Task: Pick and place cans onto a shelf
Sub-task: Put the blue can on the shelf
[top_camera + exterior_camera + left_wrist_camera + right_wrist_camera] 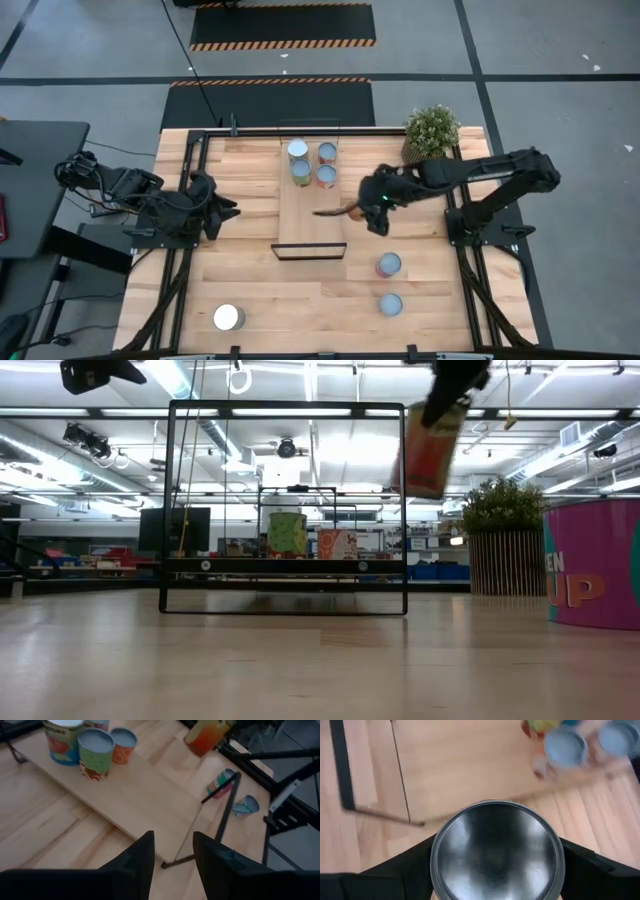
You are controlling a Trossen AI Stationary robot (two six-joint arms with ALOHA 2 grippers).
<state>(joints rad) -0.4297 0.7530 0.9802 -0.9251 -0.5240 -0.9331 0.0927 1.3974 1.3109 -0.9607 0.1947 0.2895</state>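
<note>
The shelf (310, 215) is a light-wood board with black wire ends, lying in the middle of the table. Several cans (312, 164) stand upright on its far end. My right gripper (368, 208) hangs above the shelf's right edge, shut on a can (432, 445) with an orange-red label and a silvery top (495, 847). Two more cans (388, 265) (391, 304) stand on the table near the right front, and one white-topped can (228, 317) at the left front. My left gripper (172, 857) waits open to the left of the shelf, nothing between its fingers. My right gripper pinches the can's side wall just below its top rim (437, 870) between its two fingers, one on each side. The fingers come from above, slanting down. The can hangs tilted below them, lifted clear of table and shelf.
A potted green plant (432, 130) stands at the table's far right corner. Black frame rails (465, 250) run along both sides of the table. The shelf's near half (150, 805) is bare wood.
</note>
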